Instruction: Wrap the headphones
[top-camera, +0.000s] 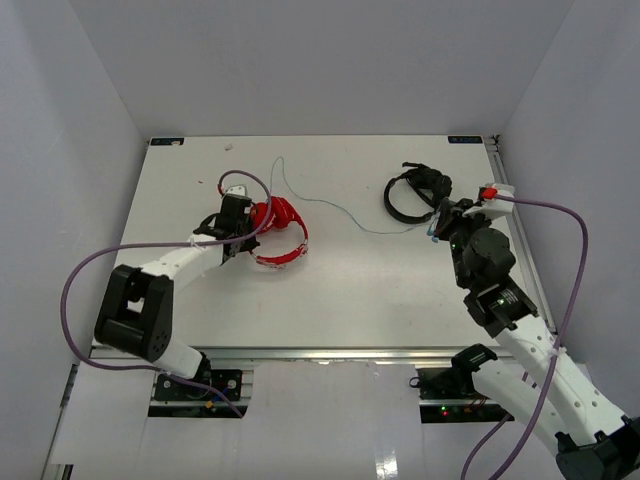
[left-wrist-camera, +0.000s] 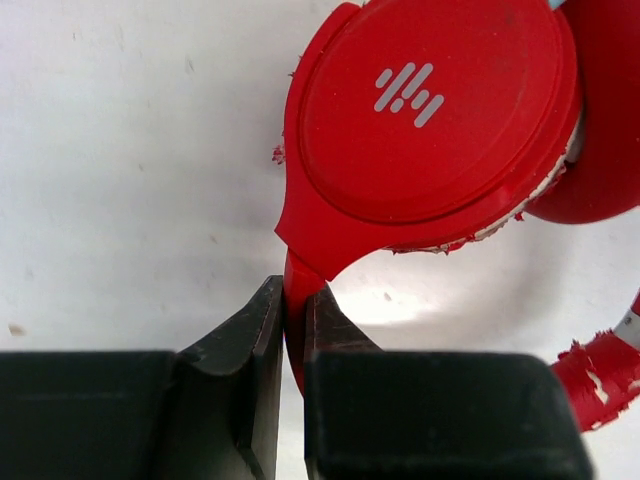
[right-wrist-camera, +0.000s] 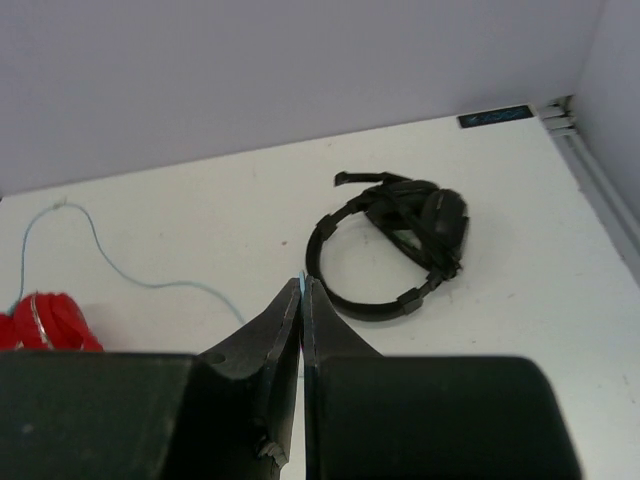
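Two left fingers (left-wrist-camera: 250, 345) clamp the headphones (left-wrist-camera: 430, 110) by their band.

White table (top-camera: 380, 290), red headphones (top-camera: 278, 232), cable (top-camera: 340, 208), black headphones (top-camera: 415, 192)

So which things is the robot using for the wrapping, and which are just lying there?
For the job:
red headphones
their thin pale cable
left end effector, clamped on the headband
right end effector, pinching the cable

Just lying about:
black headphones
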